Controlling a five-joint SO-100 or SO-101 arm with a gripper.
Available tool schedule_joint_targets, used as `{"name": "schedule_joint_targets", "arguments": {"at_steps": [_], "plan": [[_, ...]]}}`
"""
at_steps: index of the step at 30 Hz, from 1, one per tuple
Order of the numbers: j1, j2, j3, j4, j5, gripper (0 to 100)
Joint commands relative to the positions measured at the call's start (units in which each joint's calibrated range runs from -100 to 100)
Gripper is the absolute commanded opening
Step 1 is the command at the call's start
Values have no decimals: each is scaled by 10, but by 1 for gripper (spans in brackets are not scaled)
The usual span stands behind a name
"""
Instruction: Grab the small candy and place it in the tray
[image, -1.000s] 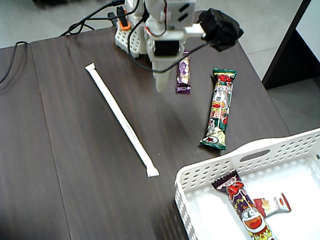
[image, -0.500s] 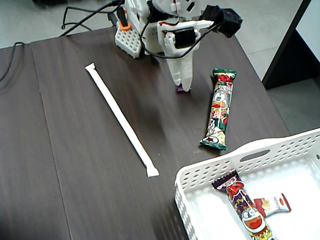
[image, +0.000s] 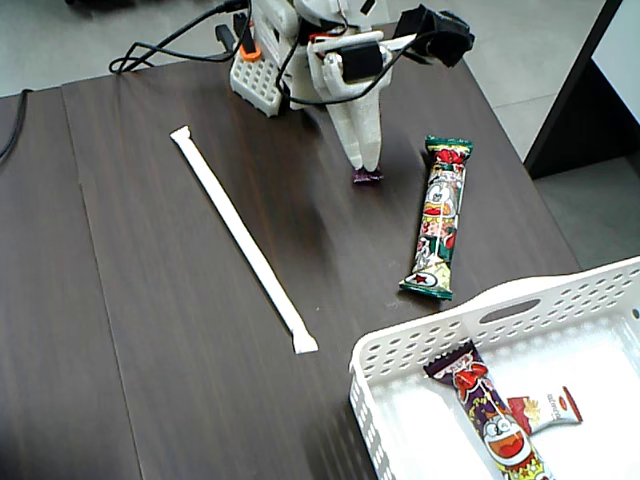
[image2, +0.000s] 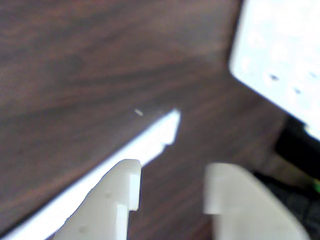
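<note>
The small candy (image: 546, 409), dark purple, lies on the table outside the tray (image: 420, 345), a white perforated basket at the lower right of the fixed view. My gripper (image: 366, 163) is right at it, at the back of the table. It points down over the candy (image: 367, 177), of which only the near end shows. In the wrist view my gripper (image2: 172, 182) is open, with two white fingers (image2: 117, 200) apart and bare dark table between them. A blurred corner of the tray (image2: 280, 55) shows at the upper right of the wrist view.
A long green-ended cartoon snack bar (image: 440, 216) lies right of the gripper. A long white wrapped stick (image: 245, 238) runs diagonally across the table's middle and also shows as a white stick (image2: 150, 142) in the wrist view. A purple cartoon bar (image: 488, 413) lies in the tray. The arm's base and cables stand at the back.
The gripper swung right and came down over the dark purple candy, which lay fully in view a second ago. Nothing else moved.
</note>
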Motion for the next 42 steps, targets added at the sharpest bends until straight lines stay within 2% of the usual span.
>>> {"name": "schedule_joint_targets", "arguments": {"at_steps": [1,11,42], "plan": [[-8,-5,-9,0,-2,1],[-6,-5,33,40,-3,1],[-2,-5,89,32,2,1]]}}
